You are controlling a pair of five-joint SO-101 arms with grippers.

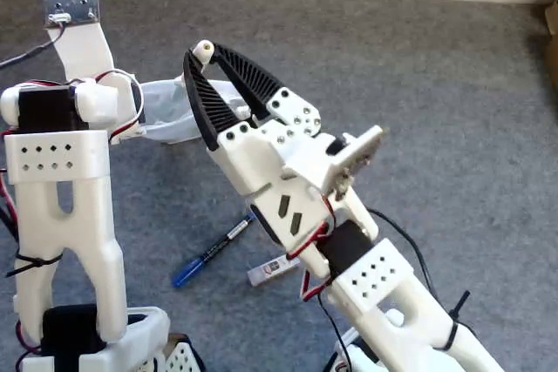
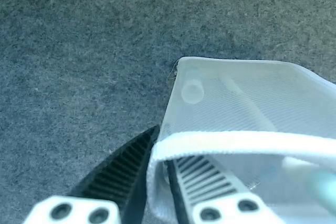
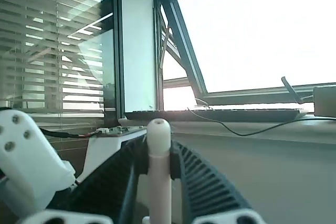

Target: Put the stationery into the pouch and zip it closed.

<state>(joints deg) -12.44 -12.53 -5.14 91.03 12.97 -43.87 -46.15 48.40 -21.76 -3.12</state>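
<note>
While the left pincer [image 2: 163, 148] is pinching its rim, the white mesh pouch [image 2: 252, 98] is sitting on the grey bench [image 1: 436, 84], at the far left in the high view, just beyond the left arm. The pouch's white rim band is running between the 2 ribbed black fingers [image 2: 118, 179], which are pressing together on it. 1 pale round-ended piece [image 2: 192, 91] is showing through the mesh inside the pouch.

Over the pouch, the right pincer [image 1: 202, 55] is hanging above the bench, tilting upward and away from the bench. It is gripping a white stick [image 3: 158, 192] between its 2 black fingers, with the stick's rounded tip poking out past the fingertips.

Nearer the arm bases, a blue pen [image 1: 209, 254] is lying slantwise on the bench, well apart from the pouch. A small white oblong piece [image 1: 272, 269] is lying just beside the pen, under the right arm.
</note>
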